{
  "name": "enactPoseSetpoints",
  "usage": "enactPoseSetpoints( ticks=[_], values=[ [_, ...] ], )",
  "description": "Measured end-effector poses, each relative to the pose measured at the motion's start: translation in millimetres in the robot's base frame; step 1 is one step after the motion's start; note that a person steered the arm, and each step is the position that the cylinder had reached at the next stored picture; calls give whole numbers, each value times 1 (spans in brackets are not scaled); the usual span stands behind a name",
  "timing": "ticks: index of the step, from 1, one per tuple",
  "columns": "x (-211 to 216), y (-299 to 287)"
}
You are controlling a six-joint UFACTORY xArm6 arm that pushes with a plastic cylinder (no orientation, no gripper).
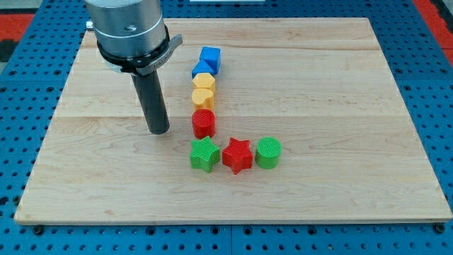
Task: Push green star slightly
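Hovering up-left of green star (pixel 204 154), my tip (pixel 159 131), near red cylinder (pixel 204 123); no pincer visible.

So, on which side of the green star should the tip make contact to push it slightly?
No gripping is possible; my tip can only push. It stands to the upper left of the green star. Its left face is free, while the red star touches its right and a red block sits above. Contacting the upper-left side seems best.
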State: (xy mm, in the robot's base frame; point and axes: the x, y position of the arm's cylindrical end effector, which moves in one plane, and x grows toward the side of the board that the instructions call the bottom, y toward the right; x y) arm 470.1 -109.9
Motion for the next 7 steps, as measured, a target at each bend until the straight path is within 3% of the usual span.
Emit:
enactPoseSetpoints(
  ticks=[4, 5, 7],
  values=[
    [11, 35],
    [38, 70],
    [37, 41]
  ],
)
